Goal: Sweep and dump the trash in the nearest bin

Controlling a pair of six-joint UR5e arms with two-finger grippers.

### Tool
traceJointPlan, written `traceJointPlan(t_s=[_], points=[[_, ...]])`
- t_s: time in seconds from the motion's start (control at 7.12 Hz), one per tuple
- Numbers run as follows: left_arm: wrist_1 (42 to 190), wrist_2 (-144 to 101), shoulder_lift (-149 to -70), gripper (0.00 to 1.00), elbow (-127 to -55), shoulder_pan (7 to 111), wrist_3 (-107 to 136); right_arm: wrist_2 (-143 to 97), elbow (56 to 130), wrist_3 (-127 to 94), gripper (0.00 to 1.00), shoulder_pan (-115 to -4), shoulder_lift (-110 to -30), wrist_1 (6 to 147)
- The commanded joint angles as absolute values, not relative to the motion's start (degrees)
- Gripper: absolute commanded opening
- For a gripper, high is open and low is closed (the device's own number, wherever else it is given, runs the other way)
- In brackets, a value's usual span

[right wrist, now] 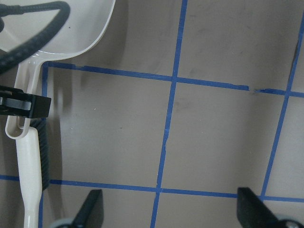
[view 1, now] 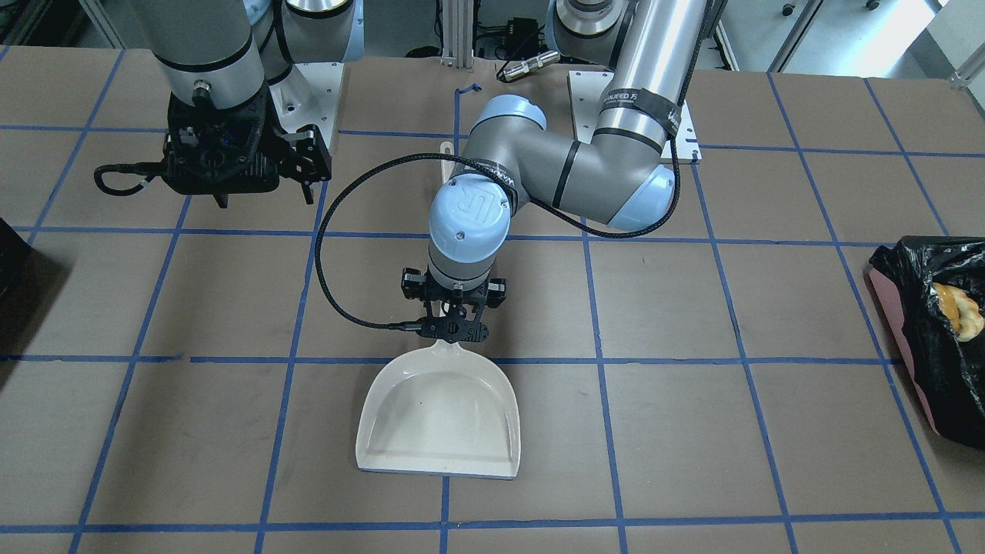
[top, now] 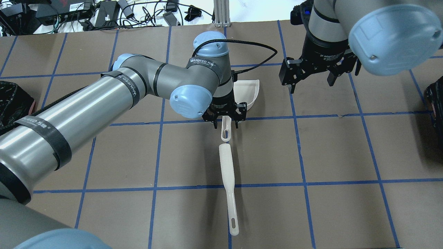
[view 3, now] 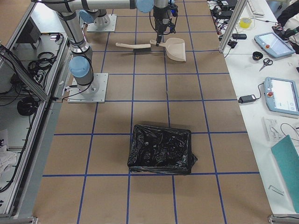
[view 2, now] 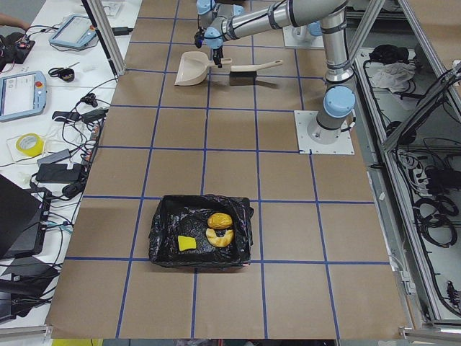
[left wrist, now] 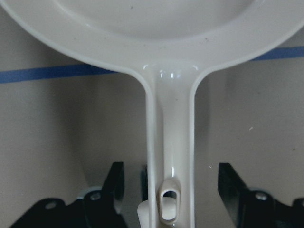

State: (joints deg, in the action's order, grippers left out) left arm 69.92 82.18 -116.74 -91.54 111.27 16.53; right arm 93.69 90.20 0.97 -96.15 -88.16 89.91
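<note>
The trash lies inside the pink-sided, black-bagged bin (view 2: 202, 231): a yellow-green cube (view 2: 186, 244), an orange-brown lump (view 2: 220, 219) and a pale crescent (view 2: 218, 236). The bin also shows at the right edge of the front view (view 1: 896, 331). The white dustpan (view 1: 439, 415) lies flat and empty mid-table. My left gripper (left wrist: 173, 178) is open, its fingers (left wrist: 116, 183) on either side of the dustpan handle (left wrist: 168, 123) without touching it. My right gripper (top: 309, 77) is open and empty, hovering apart from the dustpan.
A white brush (top: 228, 173) lies on the table in line with the dustpan handle, on the robot's side. A plain black container (view 3: 161, 149) stands toward the table's right end. The left arm's cable (view 1: 331, 254) loops beside the wrist.
</note>
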Motion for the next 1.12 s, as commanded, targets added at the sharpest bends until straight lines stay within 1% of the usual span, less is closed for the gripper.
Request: traceJointPlan(t_s=[0.0,0.28,0.42,0.84,0.98], points=[[70.05,82.7,-115.67,1.0,-91.23,109.61,15.82,93.69,90.26,0.97,1.0,-96.15,-88.15,89.91],[70.83,83.84,-114.35,1.0,-90.53,105.58,9.54,93.69,90.26,0.97,1.0,-96.24,-88.15,89.91],[74.32,83.85,-113.13,1.0,-89.4,102.69,8.1,93.69,90.18,1.05,1.0,-96.15,-88.15,90.0],[76.99,90.66,-107.42,1.0,-88.42,96.52,4.06,93.6,90.18,1.05,1.0,-96.15,-88.07,90.09],[79.25,90.96,-105.49,1.0,-86.24,94.5,4.04,93.6,90.18,1.23,1.0,-96.15,-88.07,90.09]])
